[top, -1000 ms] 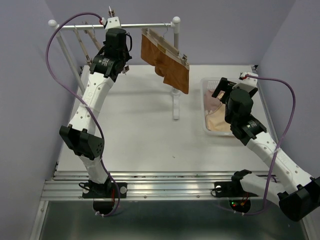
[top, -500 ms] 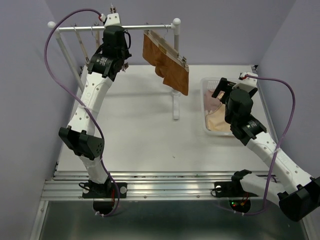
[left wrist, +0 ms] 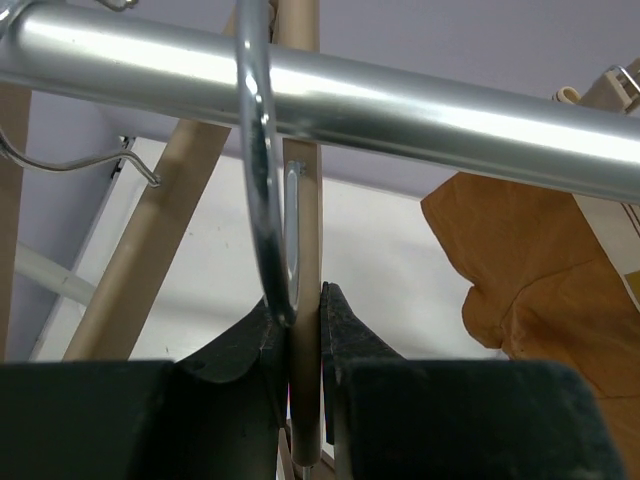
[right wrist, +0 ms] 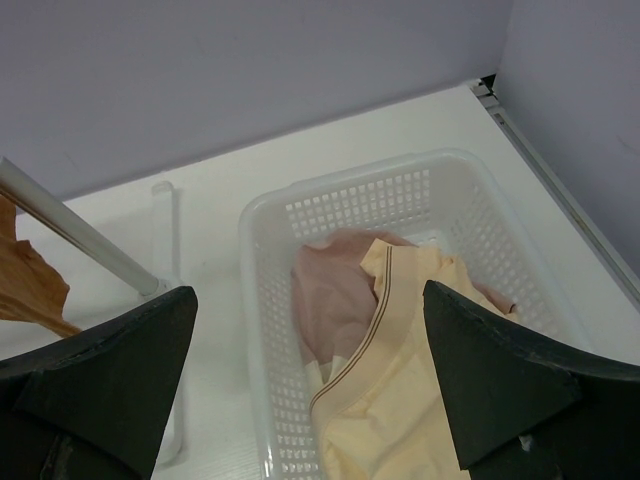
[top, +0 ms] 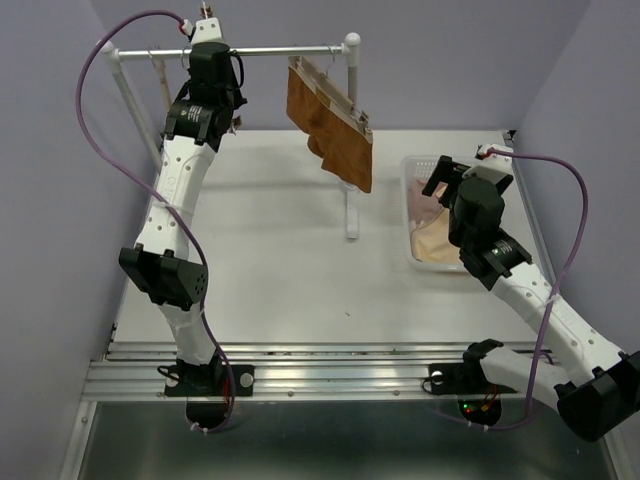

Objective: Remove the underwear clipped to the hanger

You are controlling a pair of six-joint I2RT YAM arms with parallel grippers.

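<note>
Up on the rail [top: 270,49], dangling the orange-brown underwear [top: 335,140] off its clip hanger [top: 340,100] near the right post [top: 351,60]. Keeping the pale pink underwear [right wrist: 335,300] and the cream-beige underwear [right wrist: 400,390] bunched together in the white basket [right wrist: 255,330]. Hovering above that with the right gripper [right wrist: 308,290], jaws spread wide, gripping nothing. Clamping the left gripper [left wrist: 305,320] tight on the neck of a wooden hanger [left wrist: 310,240] under the rail.
</note>
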